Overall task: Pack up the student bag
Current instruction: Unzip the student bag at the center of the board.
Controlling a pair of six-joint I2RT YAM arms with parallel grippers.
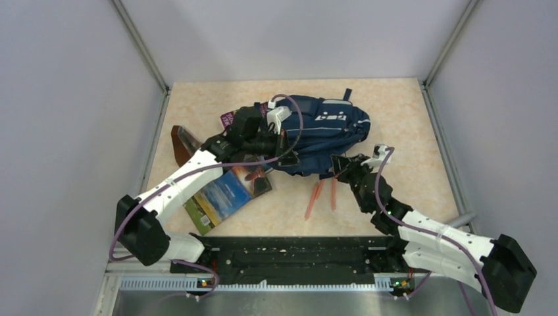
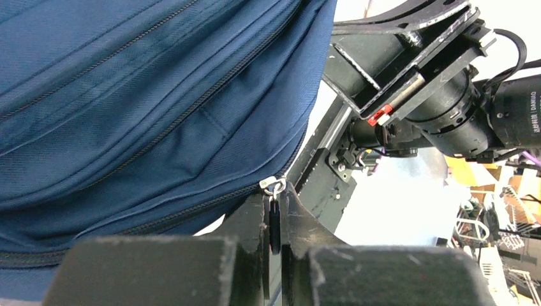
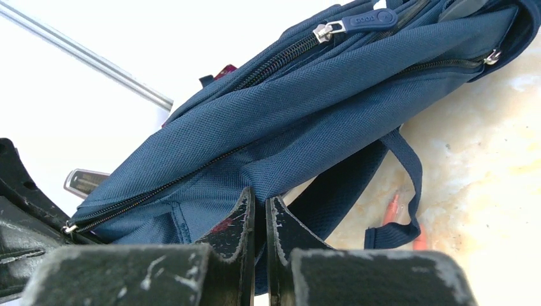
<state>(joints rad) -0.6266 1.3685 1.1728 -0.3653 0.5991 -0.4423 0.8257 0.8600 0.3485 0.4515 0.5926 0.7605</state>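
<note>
- Navy blue fabric backpack (image 1: 332,125) lies on the beige marbled desk (image 1: 408,112), toward its far side.
- Left gripper (image 2: 274,194): jaws clamped on the backpack's small black zip pull (image 2: 274,226).
- Right gripper (image 3: 260,201): jaws together, pinching a fold at the backpack's edge.

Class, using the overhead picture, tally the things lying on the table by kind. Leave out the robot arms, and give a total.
Navy backpack: 1
Orange pencils: 3
Book with a blue and green cover: 1
Brown item, kind unclear: 1
Purple item, mostly hidden behind an arm: 1
Total: 7
</note>
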